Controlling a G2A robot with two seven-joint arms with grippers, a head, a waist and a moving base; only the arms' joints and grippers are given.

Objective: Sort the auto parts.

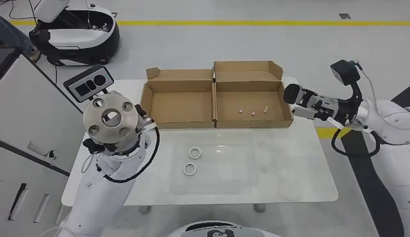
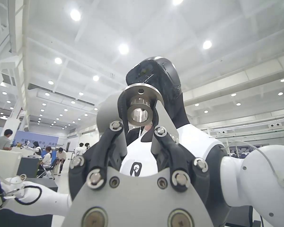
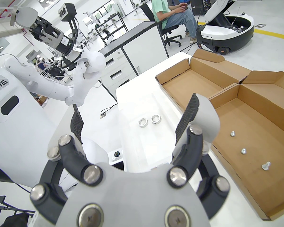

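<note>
Silvery flanged hub (image 2: 140, 115), probably pulley, clamped in left tool (image 2: 139, 108) above table (image 1: 256, 173); right tool (image 3: 135, 108) spread, empty, near cardboard box (image 1: 230, 102).

Your left gripper (image 2: 139, 119) points upward, clamped on a flanged metal hub (image 2: 142, 90), while your right gripper (image 3: 135, 105) sits level, fingers spread wide.

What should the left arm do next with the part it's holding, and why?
Probably swing the hub across and down toward the left box. The left gripper is shut on the hub, raised well short of the boxes. The left box is bare, while the right box holds three small parts unlike it.
</note>
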